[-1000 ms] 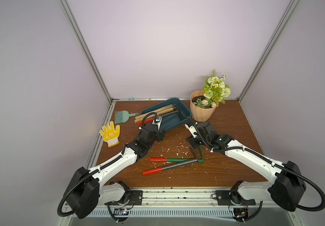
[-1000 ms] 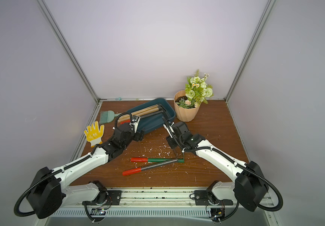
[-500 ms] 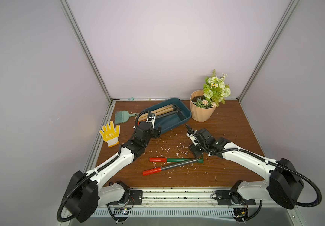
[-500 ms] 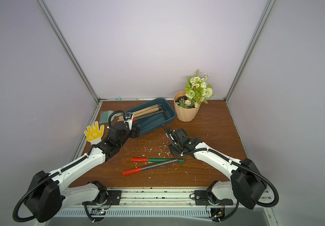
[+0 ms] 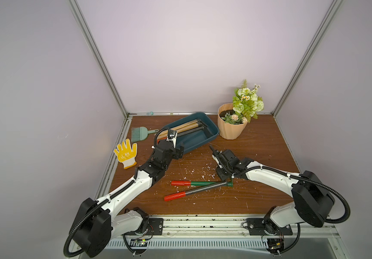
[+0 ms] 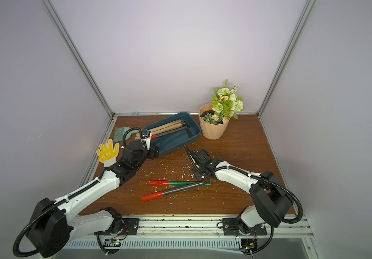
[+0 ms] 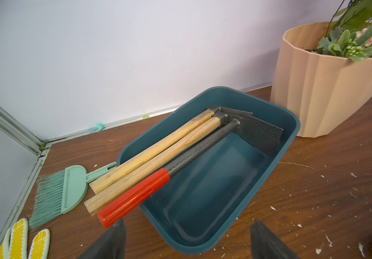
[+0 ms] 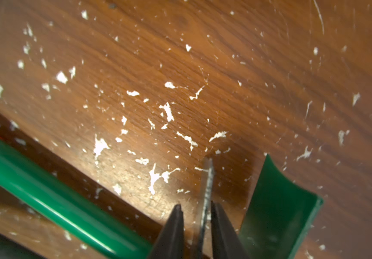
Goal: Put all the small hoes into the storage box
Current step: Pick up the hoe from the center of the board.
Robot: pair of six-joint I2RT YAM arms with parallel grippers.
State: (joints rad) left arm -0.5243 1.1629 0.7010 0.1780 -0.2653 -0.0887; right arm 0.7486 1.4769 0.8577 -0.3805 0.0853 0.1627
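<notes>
Brown wood-grain table (image 5: 259, 157), scuffed and flecked with white chips, carries everything, and both white-and-black arms reach in from the rail at its near edge. Nearest lies the small hoe (image 5: 200, 190), flat on the table and well apart from the storage box (image 5: 199, 146). Its long axis runs from the red grip at the near left to the head at the far right, where it meets a green-shafted tool (image 5: 203, 183). The right arm stretches low and inward, wrist bent down over those heads. The right gripper (image 8: 195, 205) has its black fingers drawn almost together either side of a thin grey-speckled blade edge; whether they already pinch it cannot be told. Farther back the left arm reaches diagonally, the left gripper (image 7: 187, 226) spread wide just before the box's near-left corner. The box lies askew with three handled tools inside. A peach flowerpot (image 5: 231, 130) stands just beside it. Pale lilac walls framed by aluminium posts close the room.
</notes>
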